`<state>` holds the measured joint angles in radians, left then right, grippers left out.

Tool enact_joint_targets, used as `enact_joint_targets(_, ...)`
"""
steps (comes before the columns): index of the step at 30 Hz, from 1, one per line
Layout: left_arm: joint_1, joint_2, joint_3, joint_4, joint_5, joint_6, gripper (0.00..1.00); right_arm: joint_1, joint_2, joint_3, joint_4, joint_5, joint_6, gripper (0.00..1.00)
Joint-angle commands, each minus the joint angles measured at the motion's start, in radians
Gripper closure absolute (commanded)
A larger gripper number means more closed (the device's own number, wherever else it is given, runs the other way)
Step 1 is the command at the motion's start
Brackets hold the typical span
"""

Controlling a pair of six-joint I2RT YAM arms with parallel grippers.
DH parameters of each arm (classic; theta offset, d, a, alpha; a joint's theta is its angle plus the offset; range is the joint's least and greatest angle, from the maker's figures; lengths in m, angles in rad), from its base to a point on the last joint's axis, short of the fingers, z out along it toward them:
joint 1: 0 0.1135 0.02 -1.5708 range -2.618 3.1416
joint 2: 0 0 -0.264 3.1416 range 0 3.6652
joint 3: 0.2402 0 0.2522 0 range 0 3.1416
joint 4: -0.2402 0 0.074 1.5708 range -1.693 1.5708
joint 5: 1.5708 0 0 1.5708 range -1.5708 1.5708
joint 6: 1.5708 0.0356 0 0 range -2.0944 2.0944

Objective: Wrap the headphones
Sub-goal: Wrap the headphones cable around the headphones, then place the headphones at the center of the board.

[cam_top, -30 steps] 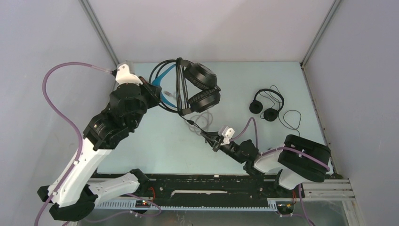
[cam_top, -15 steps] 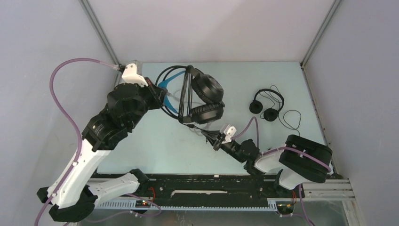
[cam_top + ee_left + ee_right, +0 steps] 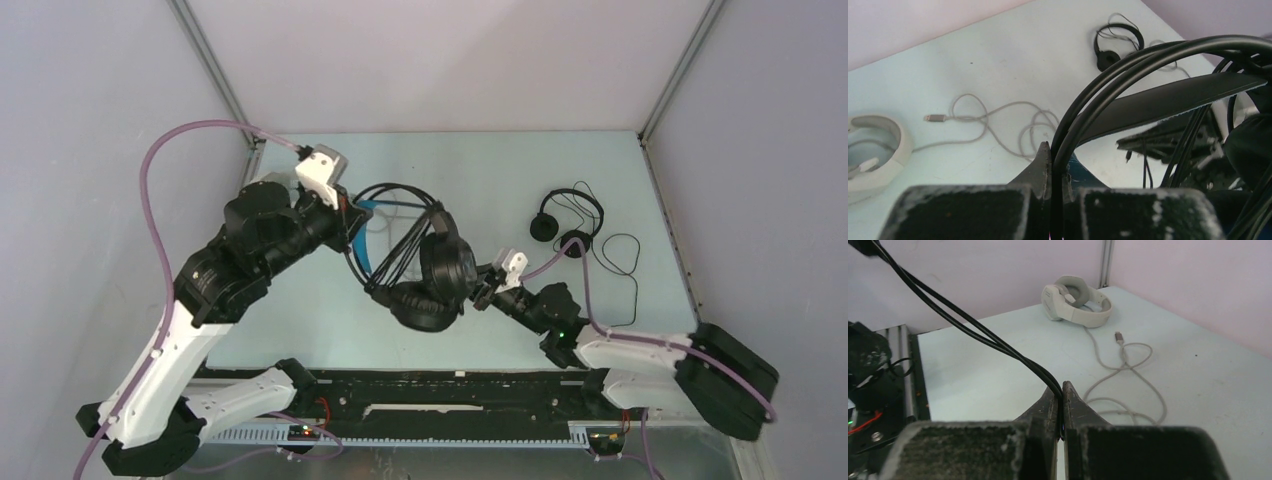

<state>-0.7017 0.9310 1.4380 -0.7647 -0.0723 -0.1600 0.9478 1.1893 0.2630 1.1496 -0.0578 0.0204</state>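
My left gripper point(image 3: 352, 216) is shut on the thin black headband wires point(image 3: 1108, 82) of the black over-ear headphones point(image 3: 447, 262) with a blue headband, holding them above the table's middle. Black cord loops point(image 3: 400, 235) cross the headband. Just right of the ear cups, my right gripper point(image 3: 484, 291) is shut on two strands of the black cord point(image 3: 973, 325). Both pairs of jaws are pinched tight in the wrist views, the left gripper point(image 3: 1055, 152) and the right gripper point(image 3: 1060, 388). The small black on-ear headphones point(image 3: 568, 224) lie at the back right. The white headphones point(image 3: 1075, 305) lie at the far left.
The white pair's grey cable point(image 3: 998, 120) lies loose on the table, its plug point(image 3: 934, 118) pointing toward the white pair. A thin black cord point(image 3: 620, 265) trails from the small headphones toward the right edge. Enclosure walls stand on three sides. A black rail point(image 3: 440, 385) runs along the near edge.
The left arm has swung the black headphones from the back of the table toward the middle and nearer. The right gripper, holding the cord, has shifted right and slightly farther back.
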Motion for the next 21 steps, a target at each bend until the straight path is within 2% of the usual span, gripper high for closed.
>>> enact_joint_targets(1, 0.004, -0.028, -0.044, 0.04, 0.218, 0.179, 1.0, -0.053, -0.175, 0.065, -0.435, -0.094, 0.08, 1.0)
enact_joint_targets(5, 0.005, -0.021, -0.092, 0.035, 0.267, 0.306, 1.0, -0.071, -0.319, 0.108, -0.667, -0.135, 0.169, 1.0)
enact_joint_targets(8, 0.002, -0.02, -0.162, 0.041, 0.328, 0.463, 1.0, -0.097, -0.437, 0.13, -0.797, -0.186, 0.262, 1.0)
enact_joint_targets(11, 0.003, -0.018, -0.238, 0.066, 0.328, 0.616, 1.0, -0.102, -0.521, 0.182, -0.949, -0.223, 0.331, 1.0)
enact_joint_targets(13, 0.003, -0.002, -0.261, 0.071, 0.334, 0.706, 1.0, -0.103, -0.548, 0.235, -1.049, -0.236, 0.352, 1.0)
enact_joint_targets(17, 0.003, 0.07, -0.252, 0.07, 0.306, 0.781, 1.0, -0.119, -0.551, 0.318, -1.232, -0.246, 0.384, 1.0)
enact_joint_targets(21, 0.003, 0.131, -0.249, 0.047, 0.304, 0.888, 1.0, -0.138, -0.53, 0.352, -1.272, -0.282, 0.441, 1.0)
